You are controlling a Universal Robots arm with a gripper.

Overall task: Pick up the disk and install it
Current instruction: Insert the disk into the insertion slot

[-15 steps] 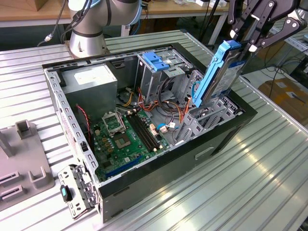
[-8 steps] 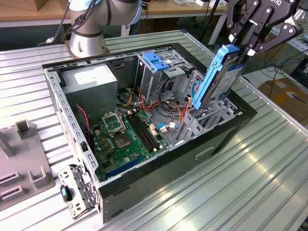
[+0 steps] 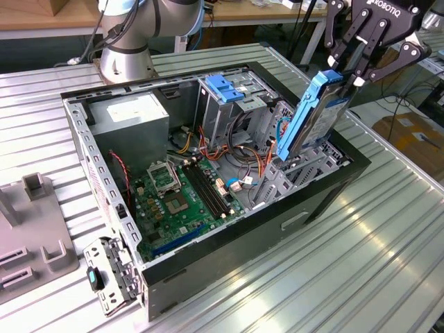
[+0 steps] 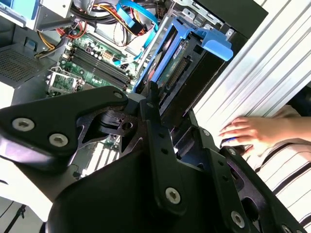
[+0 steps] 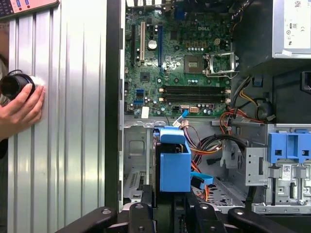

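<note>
- At the bottom of the exterior view, a ribbed metal table (image 3: 333,277) carries everything. A grey fixture (image 3: 35,243) sits at the lower left.
- At the near corner of the open black computer case (image 3: 277,225), a metal bracket (image 3: 111,277) stands swung outward.
- On the floor of the case lies the green motherboard (image 3: 177,198), with bundles of coloured cables (image 3: 236,184) trailing toward the frame's right.
- At the right end of the case sits a grey metal bay (image 3: 281,184). The lower end of the disk (image 3: 312,114) dips into it, and the rest rises tilted above the case rim.
- In both wrist views the disk's blue carrier (image 5: 174,165) stands within the bay walls, cables just beside it.
- The gripper (image 3: 349,75), at the upper right, has its black fingers closed on the disk's upper end.
- Farther back in the case, a metal cage (image 3: 222,114) topped by blue clips (image 3: 225,89) stands near the middle. The grey power supply (image 3: 132,118) fills the far left corner.
- Beyond the case, at the top left, the arm's base (image 3: 128,48) is mounted on the table.
- In the first wrist view, a person's hand (image 5: 22,104) rests on the table outside the case wall, against a dark round object (image 5: 12,85).
</note>
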